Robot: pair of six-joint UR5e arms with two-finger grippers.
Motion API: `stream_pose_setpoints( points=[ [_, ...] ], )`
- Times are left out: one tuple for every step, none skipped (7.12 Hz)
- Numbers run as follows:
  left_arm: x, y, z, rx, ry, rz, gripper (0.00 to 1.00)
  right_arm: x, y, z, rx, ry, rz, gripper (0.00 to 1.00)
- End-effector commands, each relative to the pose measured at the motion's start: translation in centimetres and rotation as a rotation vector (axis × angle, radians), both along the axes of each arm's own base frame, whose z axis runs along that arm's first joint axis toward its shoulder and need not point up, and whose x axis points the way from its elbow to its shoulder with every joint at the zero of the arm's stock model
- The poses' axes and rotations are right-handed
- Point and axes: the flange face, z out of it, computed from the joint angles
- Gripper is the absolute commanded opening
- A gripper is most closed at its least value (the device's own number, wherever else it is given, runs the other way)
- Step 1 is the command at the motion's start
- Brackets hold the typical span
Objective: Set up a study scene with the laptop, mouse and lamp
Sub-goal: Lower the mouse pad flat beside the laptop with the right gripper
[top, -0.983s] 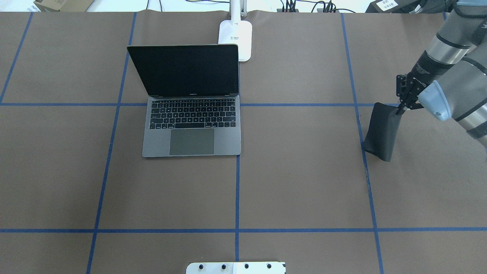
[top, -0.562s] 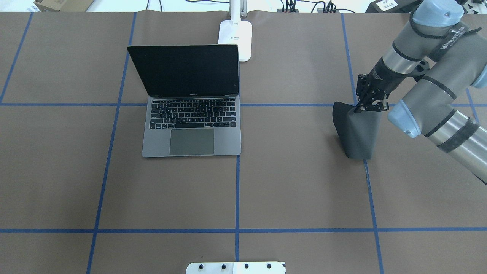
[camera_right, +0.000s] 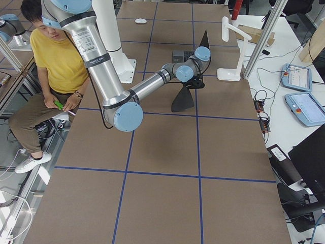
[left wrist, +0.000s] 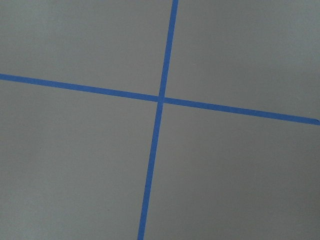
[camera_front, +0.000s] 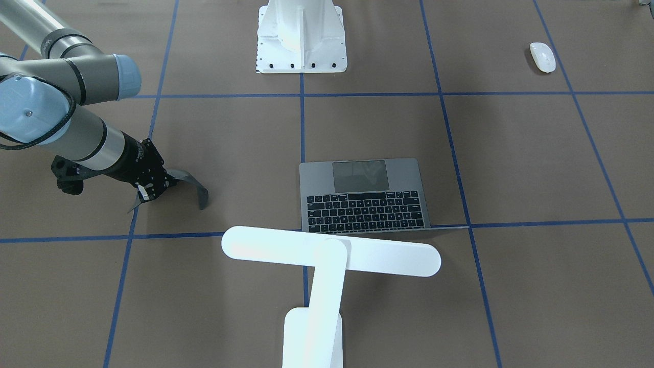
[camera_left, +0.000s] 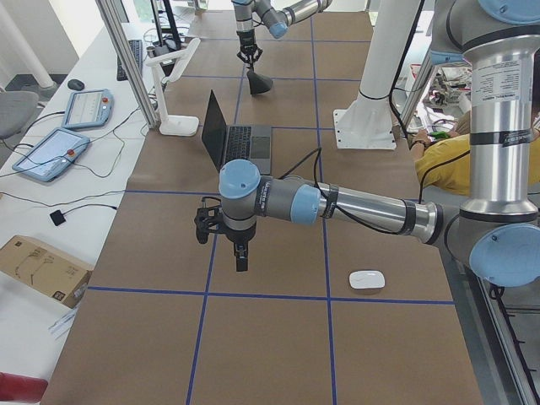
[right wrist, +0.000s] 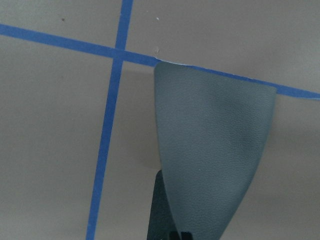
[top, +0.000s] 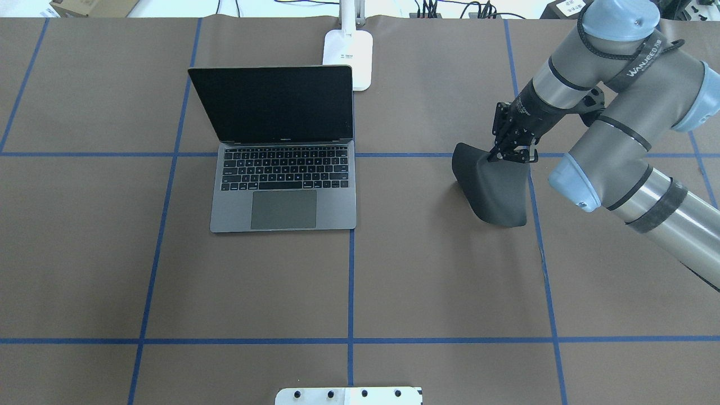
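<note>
One black pad [top: 498,188] hangs gripped in right pincer [top: 500,157], well right of laptop [top: 284,194] | left pincer [camera_left: 241,257]: open or closed unclear | lamp [camera_front: 327,255] just behind laptop | mouse [camera_front: 542,56] far left of laptop, robot-side.

The laptop [top: 284,185] is noted on the table [top: 427,281] slightly to the robot's left of centre, opened toward the robot. The lamp [top: 349,56] is stood just behind its far right corner, at the table's far edge. The pad [top: 495,188] is hung from the right gripper [top: 509,153], well apart to the laptop's right; the mouse [camera_front: 542,56] is laid far to the robot's left, well apart from the pedestal [camera_front: 301,38] centred at the robot's edge.
</note>
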Motion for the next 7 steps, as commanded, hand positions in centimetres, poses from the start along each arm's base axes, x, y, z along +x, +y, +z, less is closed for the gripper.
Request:
stream_pose_setpoints(
  points=[
    [-0.1, 0.0, -0.1, 0.002, 0.0, -0.001, 1.0, 0.1, 2.2, -3.3, 0.044, -0.049, -0.007, 0.0],
    [-0.1, 0.0, 0.0, 0.001, 0.0, 0.0, 1.0, -0.2, 3.5, -4.8, 0.058, -0.071, -0.016, 0.0],
    [-0.1, 0.0, 0.0, 0.0, 0.0, -0.001, 1.0, -1.4, 5.4, -5.7, 0.065, -0.079, -0.03, 0.0],
    [-0.1, 0.0, 0.0, 0.0, 0.0, -0.001, 1.0, -3.6, 7.3, -6.5, 0.049, -0.058, -0.002, 0.0],
    [-0.1, 0.0, 0.1, -0.001, 0.0, -0.001, 1.0, -5.7, 8.0, -6.1, 0.069, -0.022, 0.012, 0.0],
    [-0.1, 0.0, 0.1, -0.001, 0.0, -0.001, 1.0, -6.2, 7.4, -5.5, 0.076, 0.0, 0.026, 0.0],
    [0.0, 0.0, 0.1, -0.001, 0.0, 0.0, 1.0, -6.8, 6.4, -4.7, 0.087, 0.035, 0.054, 0.0]
  ],
)
